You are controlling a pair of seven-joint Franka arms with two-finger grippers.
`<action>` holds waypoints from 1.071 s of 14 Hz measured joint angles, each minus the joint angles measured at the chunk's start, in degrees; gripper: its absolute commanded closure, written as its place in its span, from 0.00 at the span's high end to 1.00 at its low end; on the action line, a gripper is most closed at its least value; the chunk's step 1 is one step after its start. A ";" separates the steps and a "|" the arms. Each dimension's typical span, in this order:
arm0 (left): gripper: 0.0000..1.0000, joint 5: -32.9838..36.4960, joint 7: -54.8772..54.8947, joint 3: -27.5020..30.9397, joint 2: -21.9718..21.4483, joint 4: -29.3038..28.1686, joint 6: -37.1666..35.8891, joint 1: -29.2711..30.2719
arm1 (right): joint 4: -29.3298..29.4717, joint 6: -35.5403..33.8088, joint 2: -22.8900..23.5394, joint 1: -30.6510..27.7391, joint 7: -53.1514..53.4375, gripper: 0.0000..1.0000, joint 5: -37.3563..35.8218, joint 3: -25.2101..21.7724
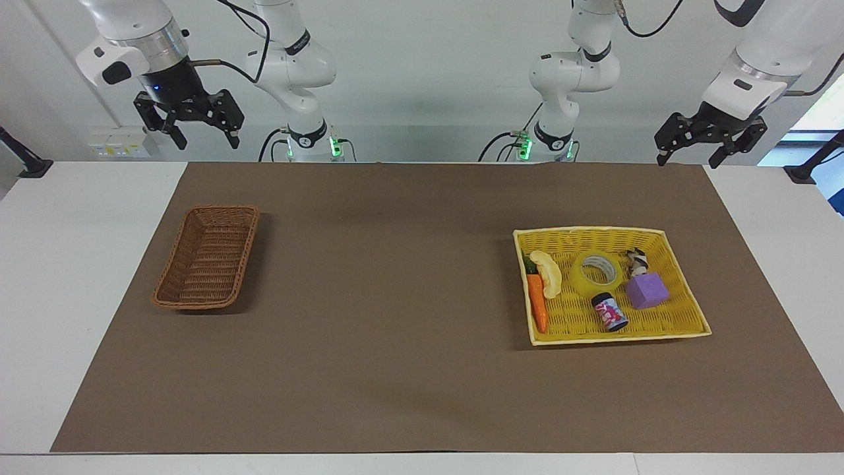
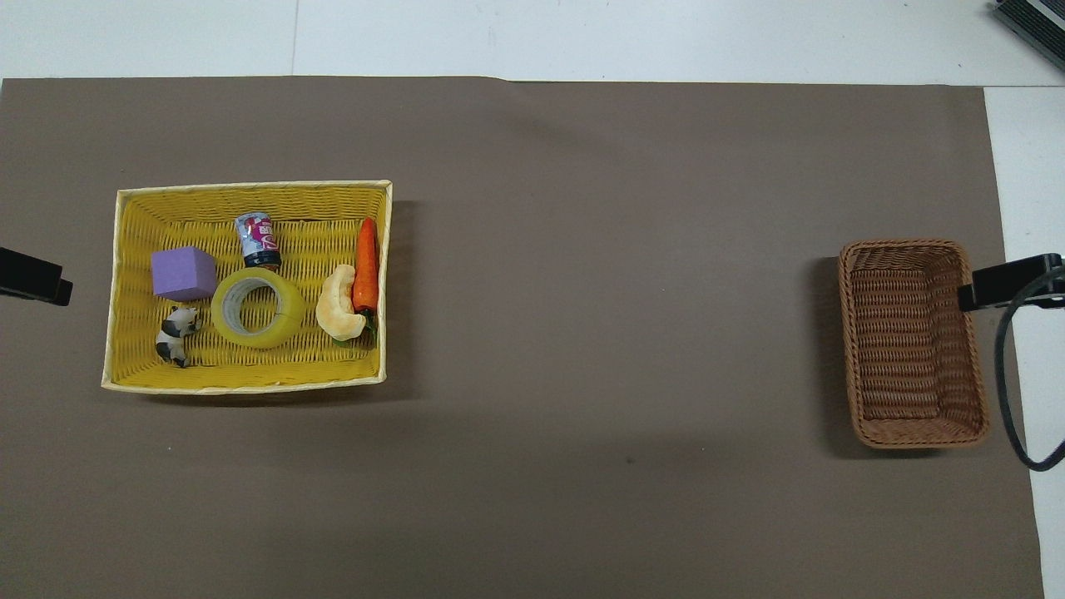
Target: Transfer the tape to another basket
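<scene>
The tape [image 1: 583, 280] [image 2: 291, 312], a yellow translucent roll, lies flat in the middle of the yellow basket [image 1: 593, 231] [image 2: 250, 188] toward the left arm's end of the table. The brown wicker basket [image 1: 221, 209] [image 2: 903, 245] stands empty toward the right arm's end. My left gripper [image 1: 689, 159] hangs open in the air above the table's left end, holding nothing. My right gripper [image 1: 206, 140] is raised over the table's right end, also open and holding nothing. Both are well apart from the baskets.
Around the tape in the yellow basket lie a purple cube [image 1: 646, 291] [image 2: 183, 273], a small can [image 1: 610, 312] [image 2: 258, 240], a carrot [image 1: 537, 300] [image 2: 365, 266], a pale curved toy [image 1: 548, 272] [image 2: 339, 312] and a black-and-white figurine [image 1: 637, 262] [image 2: 176, 334]. A brown mat [image 1: 395, 297] covers the table between the baskets.
</scene>
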 measured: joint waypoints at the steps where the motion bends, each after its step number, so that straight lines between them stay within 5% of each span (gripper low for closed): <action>1: 1.00 -0.05 0.34 0.00 0.00 0.00 0.00 0.00 | 0.00 0.00 0.00 0.00 0.00 1.00 0.00 0.00; 15: 1.00 -0.12 1.44 0.03 -0.20 -0.31 -0.47 0.00 | 0.00 0.00 0.00 0.00 0.00 1.00 0.00 0.00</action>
